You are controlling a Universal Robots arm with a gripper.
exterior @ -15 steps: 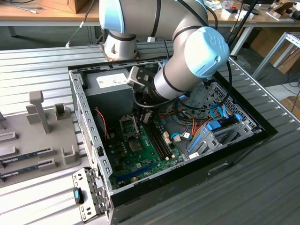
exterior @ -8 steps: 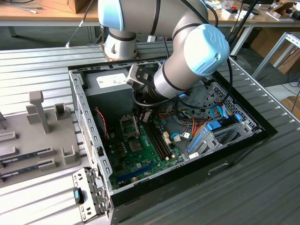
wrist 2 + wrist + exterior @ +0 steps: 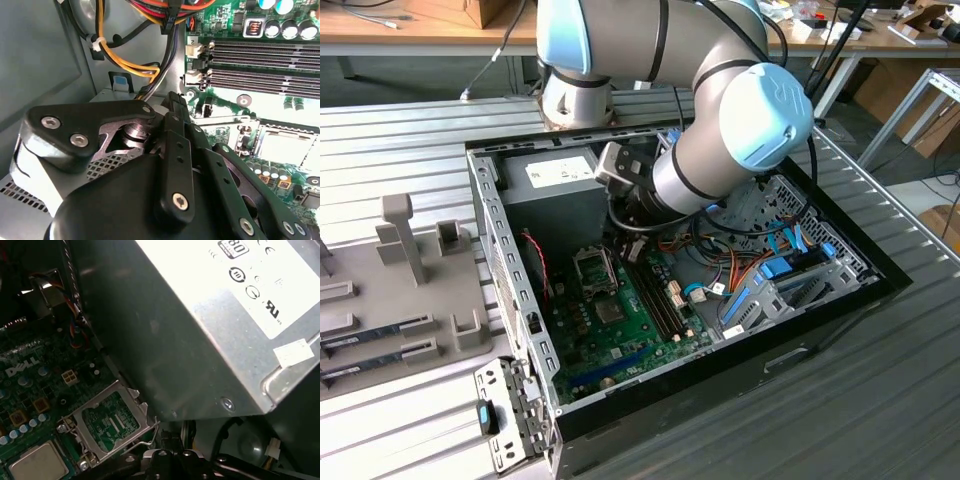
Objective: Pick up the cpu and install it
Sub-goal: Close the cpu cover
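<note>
The cpu (image 3: pixel 37 465) is a pale silver square lying flat in the motherboard socket (image 3: pixel 595 268). It also shows in the second wrist view as a bright square, cpu (image 3: pixel 285 147). The socket's metal load plate (image 3: pixel 107 425) stands hinged open beside the chip. My black gripper (image 3: pixel 174 102) hangs inside the computer case (image 3: pixel 840 300) just off the socket, between the power supply and the memory slots. Its fingers meet at the tip with nothing seen between them. In the exterior view the gripper (image 3: pixel 632 243) is mostly hidden under the arm's wrist.
The grey power supply (image 3: pixel 225 330) fills the case corner close to the gripper. Long memory slots (image 3: pixel 265 65) run beside the socket. Yellow and black cables (image 3: pixel 135 60) hang near the fingers. A blue drive cage (image 3: pixel 800 260) sits on the exterior view's right, a grey fixture tray (image 3: pixel 400 290) on its left.
</note>
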